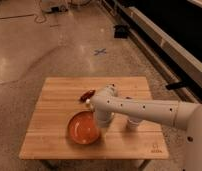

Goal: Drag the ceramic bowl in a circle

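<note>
- On the wooden counter, front-middle, sits the ceramic bowl, orange-red, flat on the wood, only the gripper touching it.
- White arm reaches in from the right, bent down over the bowl's right rim, likely to push or pull it along.
- Gripper at that rim; fingers hidden, cannot tell if apart or clamped.
- Small white cup just right of the arm.
- Dark red object behind the bowl, apart.

lab | polished concrete floor | tape cross | tool over wooden table
</note>
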`<state>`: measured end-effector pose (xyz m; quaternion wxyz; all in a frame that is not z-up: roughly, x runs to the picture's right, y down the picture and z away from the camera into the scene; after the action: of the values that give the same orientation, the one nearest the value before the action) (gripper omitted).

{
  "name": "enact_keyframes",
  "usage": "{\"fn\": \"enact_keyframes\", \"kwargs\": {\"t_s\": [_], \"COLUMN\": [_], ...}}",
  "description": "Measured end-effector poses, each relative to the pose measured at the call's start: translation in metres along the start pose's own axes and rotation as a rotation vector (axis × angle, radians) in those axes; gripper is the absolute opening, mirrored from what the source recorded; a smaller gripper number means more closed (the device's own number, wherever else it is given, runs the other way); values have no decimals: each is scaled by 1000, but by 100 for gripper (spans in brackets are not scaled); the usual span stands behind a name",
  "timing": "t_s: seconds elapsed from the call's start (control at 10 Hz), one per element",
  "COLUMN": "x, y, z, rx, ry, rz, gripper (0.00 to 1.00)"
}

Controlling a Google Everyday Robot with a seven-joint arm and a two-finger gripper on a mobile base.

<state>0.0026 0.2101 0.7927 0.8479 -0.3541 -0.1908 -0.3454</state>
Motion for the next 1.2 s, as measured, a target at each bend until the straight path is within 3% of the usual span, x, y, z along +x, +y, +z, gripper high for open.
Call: {"fn": "enact_keyframes", "kwargs": {"t_s": [0.2, 0.3, 0.5, 0.7, 0.9, 1.0, 1.2], "x": [9, 14, 8, -2, -8, -1, 14], "y": [17, 21, 23, 9, 23, 34, 34], "z": [4, 1, 4, 3, 1, -7, -11], "rx": [24, 19, 1, 4, -4, 2, 3], "ry": [-6, -3, 5, 4, 1, -7, -7], "rz": [26, 23, 7, 5, 0, -13, -56], "gripper": [37, 37, 37, 37, 37, 37, 37]}}
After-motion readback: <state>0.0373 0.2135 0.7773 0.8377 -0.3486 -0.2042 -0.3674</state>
